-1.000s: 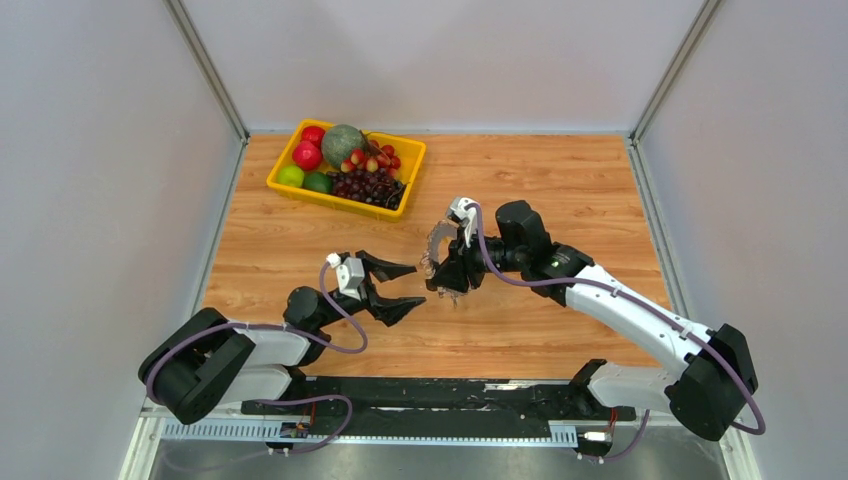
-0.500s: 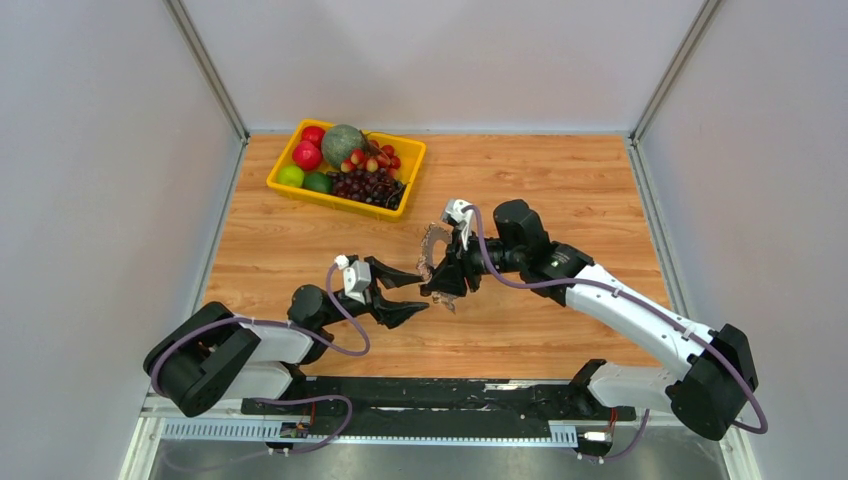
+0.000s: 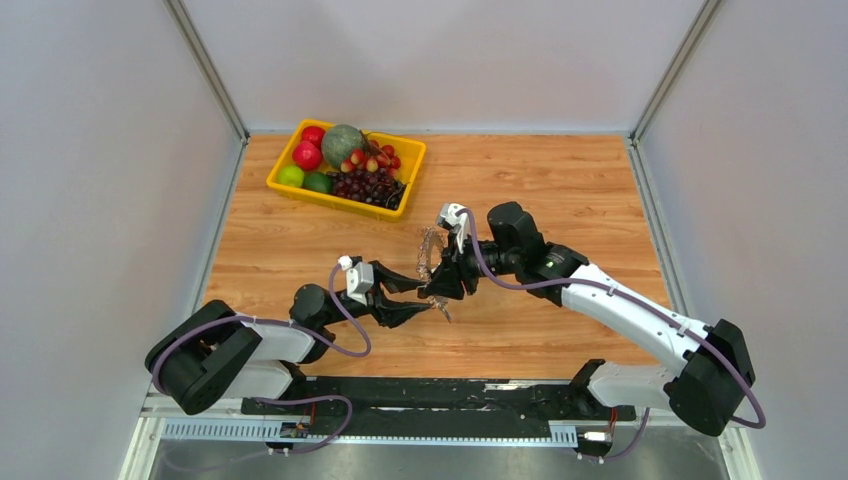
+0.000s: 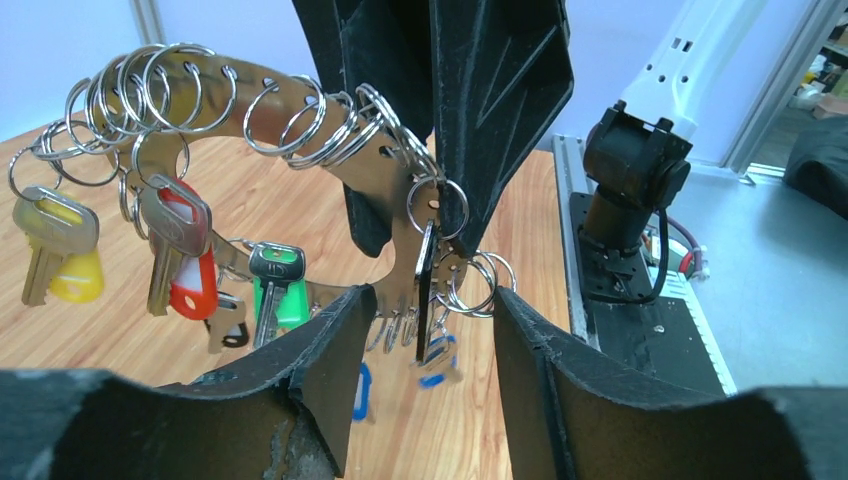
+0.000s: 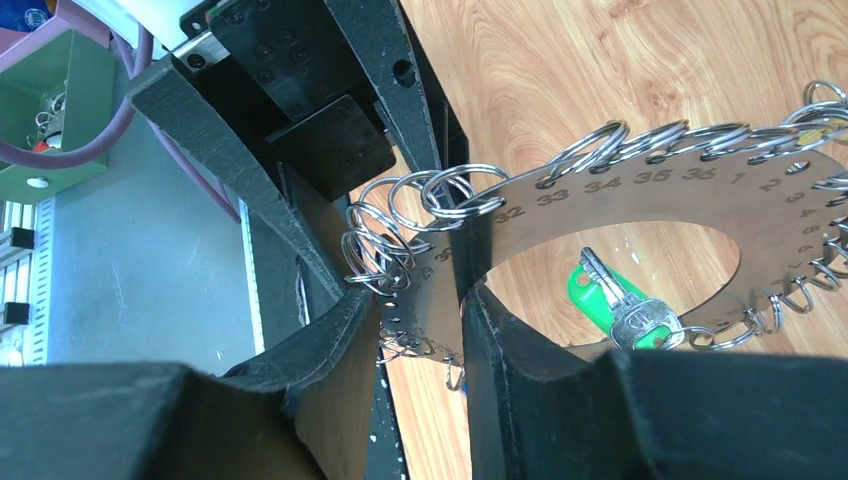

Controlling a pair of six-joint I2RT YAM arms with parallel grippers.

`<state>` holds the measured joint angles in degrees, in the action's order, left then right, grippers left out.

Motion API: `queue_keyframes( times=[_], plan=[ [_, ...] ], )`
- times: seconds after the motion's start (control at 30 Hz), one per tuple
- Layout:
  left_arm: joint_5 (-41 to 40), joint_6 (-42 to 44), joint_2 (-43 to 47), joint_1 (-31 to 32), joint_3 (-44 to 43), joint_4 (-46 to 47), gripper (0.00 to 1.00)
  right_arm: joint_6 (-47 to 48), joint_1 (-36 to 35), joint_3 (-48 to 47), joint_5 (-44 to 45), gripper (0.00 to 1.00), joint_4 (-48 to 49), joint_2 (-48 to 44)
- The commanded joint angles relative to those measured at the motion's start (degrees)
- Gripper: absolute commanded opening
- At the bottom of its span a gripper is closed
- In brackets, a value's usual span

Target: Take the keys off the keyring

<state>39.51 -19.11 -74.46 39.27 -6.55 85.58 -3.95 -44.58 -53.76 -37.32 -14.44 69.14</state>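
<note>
Keyring disc (image 5: 640, 190), flat silvery metal: your right gripper (image 5: 418, 305) pinches it upright so coloured-head keys (image 4: 170, 250) dangle; left gripper (image 4: 428, 320), spread, straddles one blue-tagged key (image 4: 425, 290).

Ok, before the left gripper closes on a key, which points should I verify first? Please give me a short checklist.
1. The right gripper clamps the keyring by its flat plate: ok.
2. The keyring is held up above the table: ok.
3. One key hangs edge-on between the fingers of the left gripper: ok.
4. The left jaws touch that key: not ok, they stand open with a gap on each side.
5. The green key is clear of the left fingers: cannot tell, it hangs close beside one.
6. The split ring of the chosen key is spread open: cannot tell.
</note>
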Motion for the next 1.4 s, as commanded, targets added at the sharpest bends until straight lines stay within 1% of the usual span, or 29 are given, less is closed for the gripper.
queue_keyframes(
  times=[0.0,0.17,0.37,0.53,0.63,0.83,0.9,1.03,1.1,1.17,1.27,1.33,1.37],
  plan=[
    [1.5,0.6,0.0,0.3,-1.5,2.5,0.57,1.5,-0.4,-3.0,0.3,0.35,2.3,-0.2],
    [1.4,0.7,0.3,0.3,-1.5,2.1,0.50,1.7,-0.4,-2.8,1.2,0.35,2.3,-0.3],
    [0.1,1.6,1.7,0.3,-1.4,-0.1,0.48,1.9,-0.4,-2.4,2.0,0.35,2.3,-0.4],
    [-1.0,3.0,3.5,0.3,-1.6,-3.0,0.40,1.9,-0.4,-2.2,1.9,0.35,2.3,-0.3],
    [-1.6,3.3,3.8,0.3,-1.3,-3.2,0.38,2.0,-0.5,-2.1,2.1,0.34,2.3,-0.3],
    [-1.5,3.4,3.9,0.3,-1.6,-3.9,0.27,2.2,-0.5,-2.4,2.1,0.34,2.3,0.0],
    [-1.4,3.5,4.1,0.3,-1.7,-4.4,0.21,2.2,-0.4,-2.4,2.3,0.34,2.3,-0.1],
    [-2.1,3.8,5.0,0.3,-2.7,-8.0,0.12,2.1,-0.4,-1.7,3.0,0.34,2.4,-0.2],
    [-2.1,4.0,5.2,0.3,-3.1,-9.6,0.07,2.0,-0.5,-1.4,3.8,0.36,2.4,0.0],
    [-2.2,4.1,5.2,0.3,-3.3,-10.3,0.02,1.8,-0.4,-1.0,5.5,0.39,2.4,0.0],
    [-3.1,4.1,5.2,0.3,-3.9,-12.6,0.00,1.1,-0.5,-0.2,10.8,0.40,2.6,-0.2],
    [-3.4,4.1,5.7,0.3,-4.3,-14.4,0.00,0.9,-0.4,0.5,12.3,0.40,3.0,-0.4],
    [-3.5,4.1,6.0,0.2,-4.4,-15.3,0.00,0.6,-0.4,0.9,12.6,0.41,3.4,-0.5]
  ],
)
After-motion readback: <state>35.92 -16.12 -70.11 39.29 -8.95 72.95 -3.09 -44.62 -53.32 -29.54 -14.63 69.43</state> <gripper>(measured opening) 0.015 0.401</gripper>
